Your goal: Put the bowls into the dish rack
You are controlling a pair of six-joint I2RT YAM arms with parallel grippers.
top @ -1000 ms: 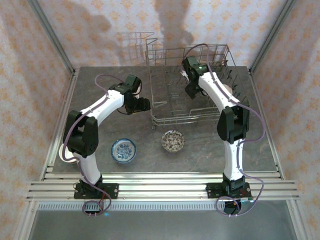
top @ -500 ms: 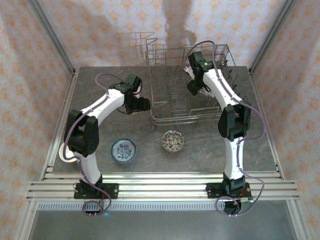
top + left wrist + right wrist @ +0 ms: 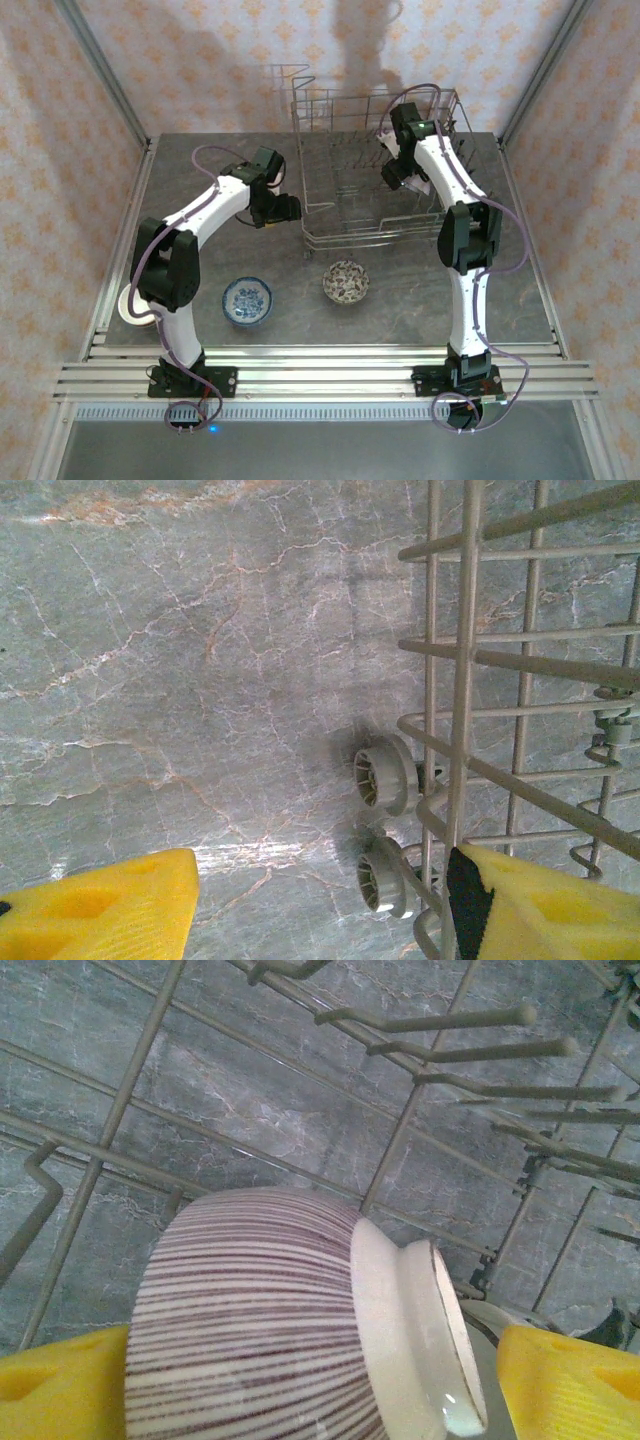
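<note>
The dish rack (image 3: 345,236) stands at the back middle of the table. My right gripper (image 3: 393,172) reaches down inside it. Between its yellow fingers (image 3: 565,1385) a cream bowl with thin purple stripes (image 3: 250,1310) lies on its side over the rack wires (image 3: 100,1155), foot to the right. The right finger stands a little apart from the foot, so the right gripper (image 3: 320,1385) is open. My left gripper (image 3: 285,210) hovers open at the rack's left side (image 3: 465,680), nothing between its fingers (image 3: 100,905). A blue-and-white bowl (image 3: 247,300) and a brown speckled bowl (image 3: 346,282) sit on the table.
A cream dish (image 3: 127,305) lies at the table's left edge, partly behind the left arm. Two small grey wheels (image 3: 385,775) are on the rack's lower corner. Upright tines (image 3: 470,1052) stand beyond the striped bowl. Patterned walls close in the table.
My right gripper has moved toward the far side of the rack. The left arm and the two bowls on the table have stayed put.
</note>
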